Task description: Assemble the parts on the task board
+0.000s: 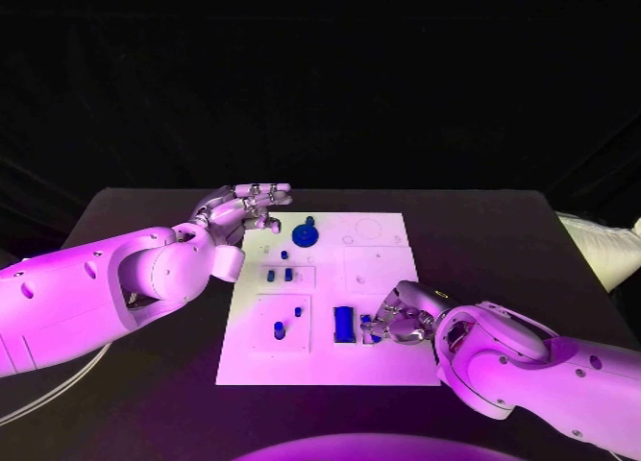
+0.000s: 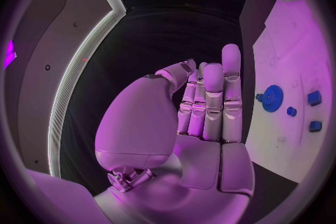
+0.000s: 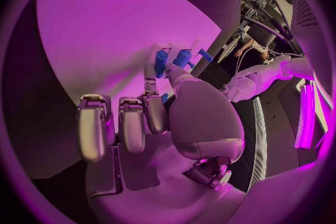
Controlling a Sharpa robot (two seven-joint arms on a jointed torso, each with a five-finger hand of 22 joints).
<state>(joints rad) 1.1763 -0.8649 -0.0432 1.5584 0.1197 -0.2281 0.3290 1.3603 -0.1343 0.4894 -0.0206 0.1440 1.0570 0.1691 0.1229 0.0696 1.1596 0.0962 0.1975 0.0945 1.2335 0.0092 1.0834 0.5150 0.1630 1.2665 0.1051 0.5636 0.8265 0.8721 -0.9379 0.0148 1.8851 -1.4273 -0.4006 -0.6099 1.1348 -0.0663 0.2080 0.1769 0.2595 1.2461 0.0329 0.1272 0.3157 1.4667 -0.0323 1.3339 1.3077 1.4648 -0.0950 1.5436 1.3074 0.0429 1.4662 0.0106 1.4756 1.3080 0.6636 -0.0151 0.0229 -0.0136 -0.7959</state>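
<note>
Currently my right hand (image 1: 398, 319) rests low on the task board (image 1: 382, 370), near its right edge and toward the front right corner, with the fingers curled down beside the tall blue block (image 1: 344, 325). From the right wrist view, small blue pieces (image 3: 172, 59) sit just past the fingertips (image 3: 149, 75), but I cannot tell if 1 of them is pinched or only touched. My left hand (image 1: 247, 206) hovers at the far left corner of the board, holding nothing; its fingers stand together and straight, with the thumb folded near them.

The other parts lie spread over the board: a round blue gear (image 1: 307, 233) near the far edge, small blue pegs (image 1: 279, 275) toward the left edge, and another short blue peg (image 1: 280, 330) nearer the front left corner.

I judge these parts to be hard plastic, light and stiff, so they should not bend or break under a normal squeeze. Their smooth faces may slip between metal fingers, and a light piece can tip or skid when it is pushed from 1 side. I would take each peg by its 2 opposite sides, near the middle of its height, and the gear by its rim. The block I would hold across its narrow faces.
</note>
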